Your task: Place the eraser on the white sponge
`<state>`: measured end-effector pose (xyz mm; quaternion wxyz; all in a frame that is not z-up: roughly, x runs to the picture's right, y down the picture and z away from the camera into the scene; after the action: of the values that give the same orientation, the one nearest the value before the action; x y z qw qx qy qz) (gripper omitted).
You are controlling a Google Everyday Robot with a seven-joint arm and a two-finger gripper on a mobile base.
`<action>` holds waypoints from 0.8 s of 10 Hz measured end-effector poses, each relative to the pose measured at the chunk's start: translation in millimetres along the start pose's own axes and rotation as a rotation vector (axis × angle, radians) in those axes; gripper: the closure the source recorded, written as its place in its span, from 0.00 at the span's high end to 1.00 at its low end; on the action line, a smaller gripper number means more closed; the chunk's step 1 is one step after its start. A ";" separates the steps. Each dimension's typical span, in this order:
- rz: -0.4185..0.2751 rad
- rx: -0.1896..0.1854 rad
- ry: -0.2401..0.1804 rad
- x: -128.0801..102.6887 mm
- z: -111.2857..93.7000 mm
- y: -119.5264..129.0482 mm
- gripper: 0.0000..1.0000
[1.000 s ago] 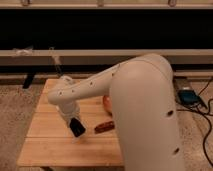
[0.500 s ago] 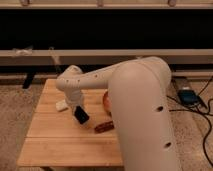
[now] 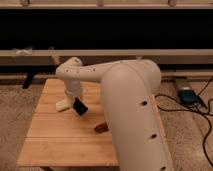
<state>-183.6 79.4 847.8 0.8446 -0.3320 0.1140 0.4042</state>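
Risk is sitting left of centre: the gripper (image 3: 79, 106) is hovering with its jaws seemingly clamping the small flat black eraser (image 3: 80, 107), just right of the off-white rounded sponge (image 3: 63, 105) on the wooden slatted counter (image 3: 55, 135); releasing off-centre could be tipping it off.

End effector (image 3: 76, 102) at left-centre of counter (image 3: 50, 145), under wrist; mostly covered by wrist housing, finger state not readable. Eraser (image 3: 80, 107) only dark tilted shape at its tip; contact with it not clear. White sponge (image 3: 63, 105) partly behind wrist, only left part visible; touching eraser or apart, cannot tell. Reddish-brown object (image 3: 101, 127) half hidden by arm (image 3: 132, 110). Arm cut by bottom edge. Right part of counter hidden behind arm.
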 end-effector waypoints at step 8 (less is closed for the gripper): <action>-0.060 -0.032 -0.027 -42.2 31.3 21.3 0.05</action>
<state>-229.5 83.8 880.9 0.8523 -0.3433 0.0859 0.3851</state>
